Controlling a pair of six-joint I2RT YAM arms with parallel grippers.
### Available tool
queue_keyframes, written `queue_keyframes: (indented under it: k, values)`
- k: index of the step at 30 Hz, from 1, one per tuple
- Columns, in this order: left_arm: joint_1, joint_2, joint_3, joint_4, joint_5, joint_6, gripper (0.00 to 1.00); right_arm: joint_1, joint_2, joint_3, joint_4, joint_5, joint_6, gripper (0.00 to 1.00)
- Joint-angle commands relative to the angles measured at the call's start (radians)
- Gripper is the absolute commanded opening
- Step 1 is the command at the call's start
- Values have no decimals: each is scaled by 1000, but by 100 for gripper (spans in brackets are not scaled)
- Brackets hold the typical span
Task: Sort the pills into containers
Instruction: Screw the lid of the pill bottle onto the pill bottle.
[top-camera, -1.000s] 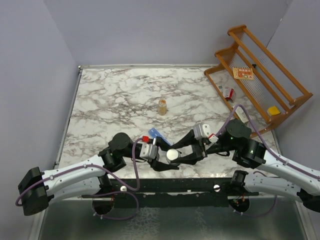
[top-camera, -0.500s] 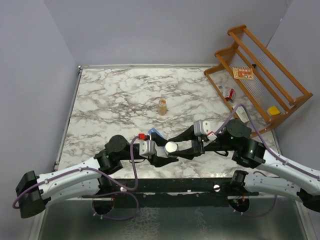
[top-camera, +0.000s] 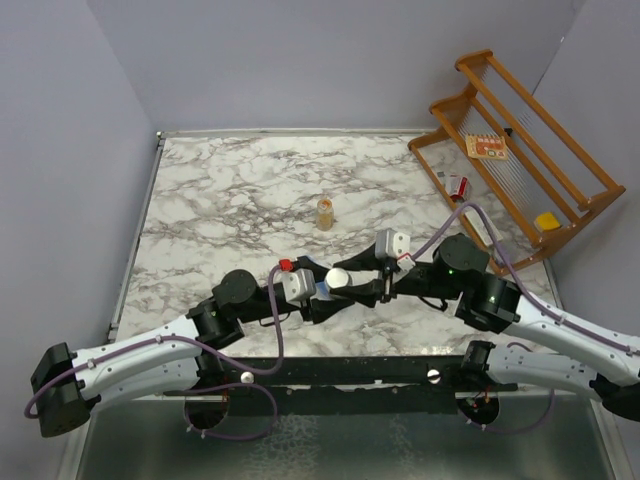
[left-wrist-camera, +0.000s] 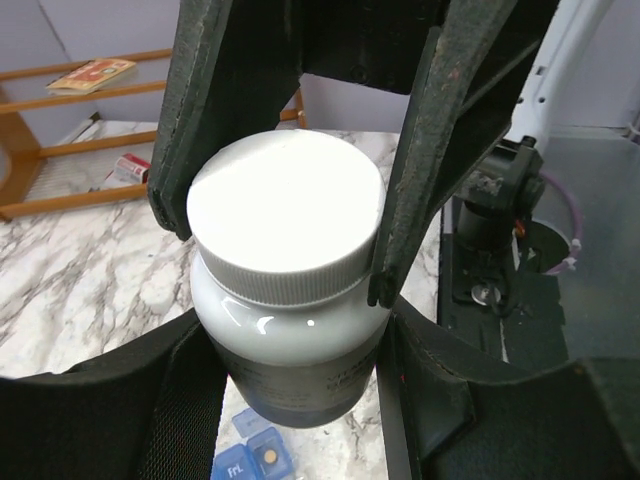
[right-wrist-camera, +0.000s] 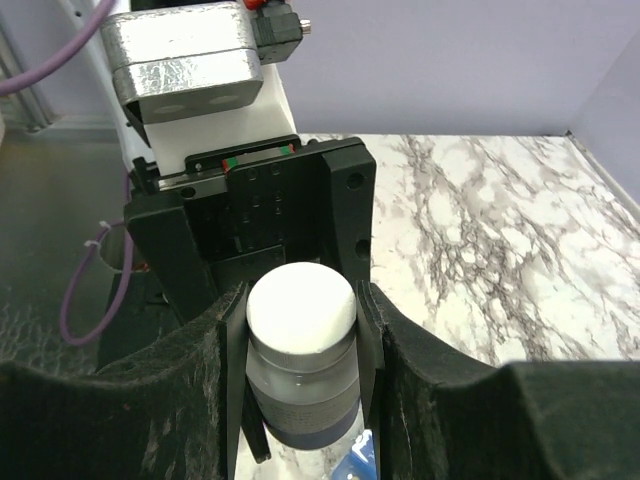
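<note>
A white bottle with a white cap (top-camera: 337, 277) hangs above the table, held between both grippers. In the left wrist view my left gripper (left-wrist-camera: 290, 345) is shut on the bottle's body (left-wrist-camera: 290, 370). My right gripper (right-wrist-camera: 300, 310) is shut on the white cap (right-wrist-camera: 300, 305), and its fingers (left-wrist-camera: 430, 150) come in from the opposite side. The containers (left-wrist-camera: 243, 462), a blue strip, lie on the marble right under the bottle and are mostly hidden. One open compartment holds a small yellow pill (left-wrist-camera: 270, 456). A blue corner of the containers (right-wrist-camera: 358, 462) shows in the right wrist view.
A small amber bottle (top-camera: 325, 212) stands upright near the middle of the marble table (top-camera: 220, 190). A wooden rack (top-camera: 520, 150) holding small items leans at the back right. The table's near edge (top-camera: 350, 350) runs just behind the two arms.
Both arms have carried the bottle together away from the near edge toward the table's middle, and it now sits over the blue strip. Both grips are unchanged.
</note>
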Motion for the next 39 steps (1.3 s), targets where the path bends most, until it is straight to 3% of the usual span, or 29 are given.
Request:
queue_keyframes:
  k: [1, 15, 27, 28, 30, 33, 39]
  values:
    - [12, -40, 40, 131, -212, 27, 0, 11, 28, -30, -103, 73, 18, 1]
    - [12, 6, 44, 238, -464, 36, 0, 11, 147, -46, -43, 233, 44, 1]
    - [12, 36, 53, 256, -429, 31, 0, 12, 122, -46, -14, 275, 39, 1]
    - [11, 31, 51, 255, -421, 30, 0, 12, 119, -49, -12, 279, 40, 7]
    - [12, 25, 51, 255, -400, 28, 0, 13, 111, -57, -1, 295, 42, 28]
    - [12, 20, 50, 254, -369, 20, 0, 11, 101, -63, 9, 301, 42, 41]
    - [11, 35, 56, 253, -333, 10, 0, 12, 110, -50, 3, 292, 33, 45]
